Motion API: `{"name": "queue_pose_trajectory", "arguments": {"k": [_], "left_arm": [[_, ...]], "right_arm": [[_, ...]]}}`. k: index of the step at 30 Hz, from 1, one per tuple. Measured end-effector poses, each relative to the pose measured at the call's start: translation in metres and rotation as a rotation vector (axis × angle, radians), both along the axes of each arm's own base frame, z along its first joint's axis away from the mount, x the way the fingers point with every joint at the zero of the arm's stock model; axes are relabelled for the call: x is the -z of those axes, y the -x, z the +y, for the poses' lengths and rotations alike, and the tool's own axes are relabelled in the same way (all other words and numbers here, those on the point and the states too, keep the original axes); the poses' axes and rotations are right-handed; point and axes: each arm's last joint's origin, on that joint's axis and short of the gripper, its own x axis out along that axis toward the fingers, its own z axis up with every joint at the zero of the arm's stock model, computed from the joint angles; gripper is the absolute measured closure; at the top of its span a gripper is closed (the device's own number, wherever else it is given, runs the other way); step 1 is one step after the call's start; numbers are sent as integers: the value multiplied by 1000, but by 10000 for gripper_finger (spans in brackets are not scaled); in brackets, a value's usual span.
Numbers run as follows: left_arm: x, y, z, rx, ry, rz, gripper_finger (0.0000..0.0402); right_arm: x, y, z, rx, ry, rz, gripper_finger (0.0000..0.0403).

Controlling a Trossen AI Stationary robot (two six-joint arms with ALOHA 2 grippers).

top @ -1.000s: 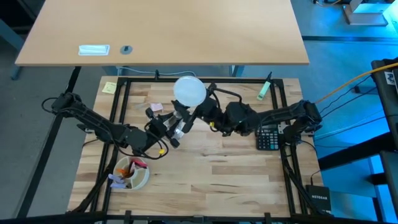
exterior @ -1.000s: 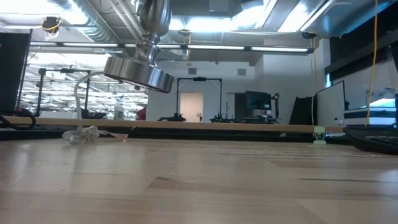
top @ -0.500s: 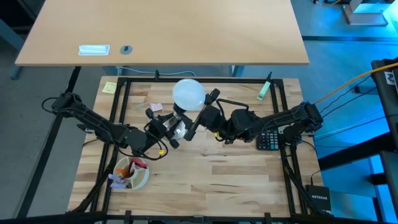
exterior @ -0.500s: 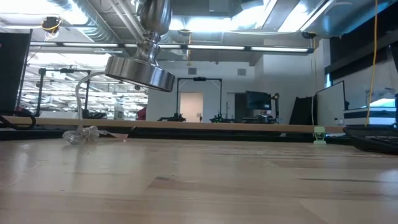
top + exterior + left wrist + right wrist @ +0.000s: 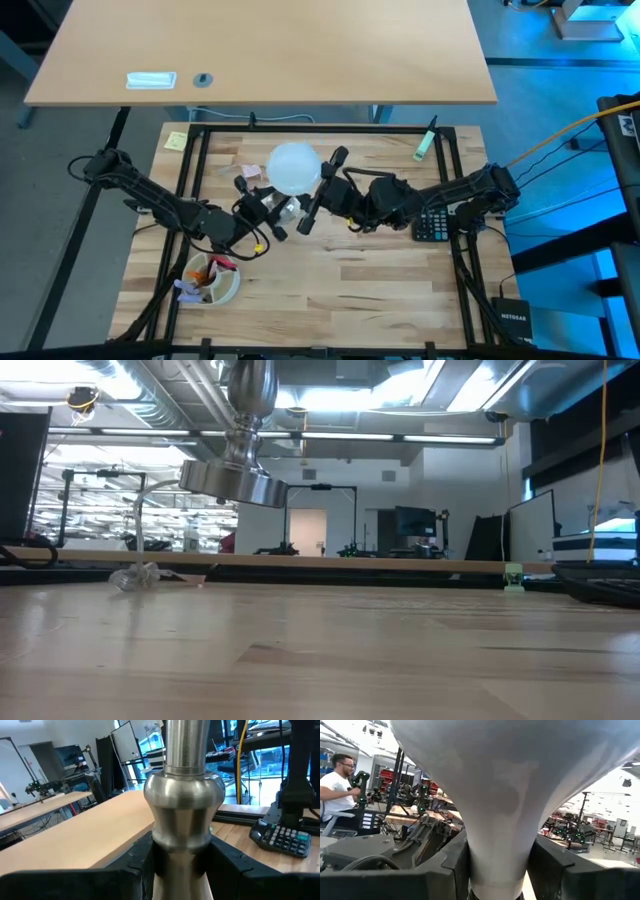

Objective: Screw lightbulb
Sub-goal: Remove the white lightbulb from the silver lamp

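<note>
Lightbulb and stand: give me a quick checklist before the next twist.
1. Left end effector clamped on the silver stand: ok.
2. Stand foot lifted off the table, low view: ok.
3. Right end effector closed around the lightbulb neck: ok.
4. Bulb sitting on the stand's socket end, high view: ok.
5. Threads seated straight: cannot tell, hidden.
6. Calculator away from the working area: ok.

Your lightbulb [image 5: 294, 167] is white and matte, with a round domed head tapering to a narrow neck [image 5: 497, 845]. It sits held up off the table near the middle, its dome facing the overhead camera.
</note>
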Motion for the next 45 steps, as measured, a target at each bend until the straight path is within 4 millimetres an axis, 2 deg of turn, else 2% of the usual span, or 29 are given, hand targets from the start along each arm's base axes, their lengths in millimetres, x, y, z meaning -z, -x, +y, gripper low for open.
{"name": "queue_pose_trajectory", "arguments": {"k": [3,6,9,14,17,19,27,35,45], "left_arm": [[0,1,-4,44,-11,9,282],[-2,2,-12,212,-25,20,282],[-3,7,-20,453,-12,39,282],[-6,9,-25,858,95,25,282],[-6,8,-24,1006,162,22,282],[-6,6,-22,1063,212,13,282],[-4,4,-17,1118,262,33,282],[-4,3,-13,1024,251,37,282],[-7,3,-8,874,220,10,283]], "right_arm": [[1,0,1,-11,7,15,252],[-1,5,11,-120,52,47,252],[-5,14,22,-342,82,74,252],[-16,28,22,-777,46,140,252],[-20,30,18,-1074,44,208,252],[-22,28,17,-1176,43,206,252],[-23,28,12,-1222,73,207,252],[-26,29,11,-1188,54,209,252],[-36,40,4,-965,9,214,252]]}}
